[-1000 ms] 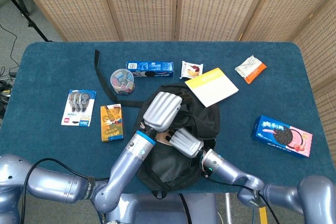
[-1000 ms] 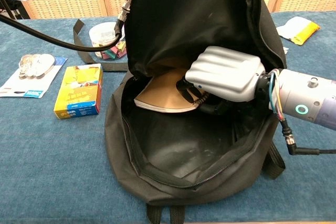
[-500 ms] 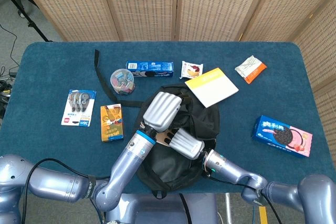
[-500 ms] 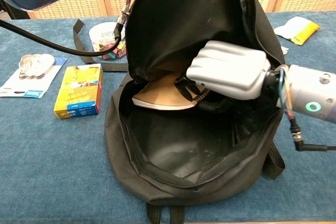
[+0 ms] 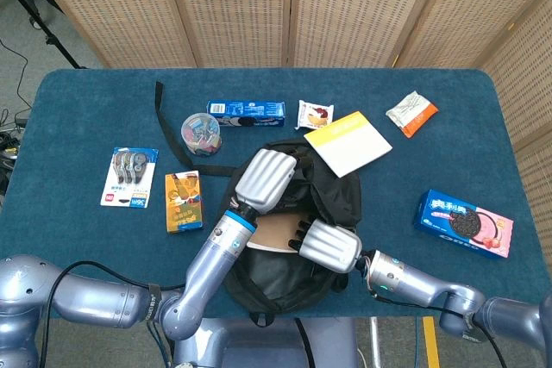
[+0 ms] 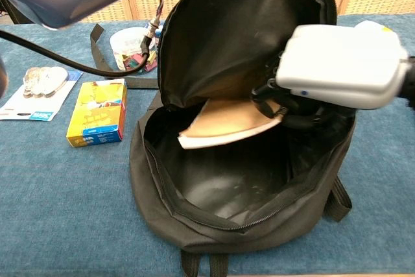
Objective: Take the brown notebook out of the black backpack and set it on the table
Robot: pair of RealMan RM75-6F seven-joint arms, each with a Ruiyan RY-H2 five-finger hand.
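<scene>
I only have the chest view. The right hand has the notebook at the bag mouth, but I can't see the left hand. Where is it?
Observer: In the head view, the left hand sits on top of the backpack, at its raised flap. Its fingers are hidden under it.
Operator: Where is there room to set the notebook down?
Observer: Right of the backpack, a strip of bare table lies between it and a blue cookie box.
Operator: Anything close behind the bag?
Observer: A yellow-and-white pad lies just behind it, right at the bag's far edge.
</scene>
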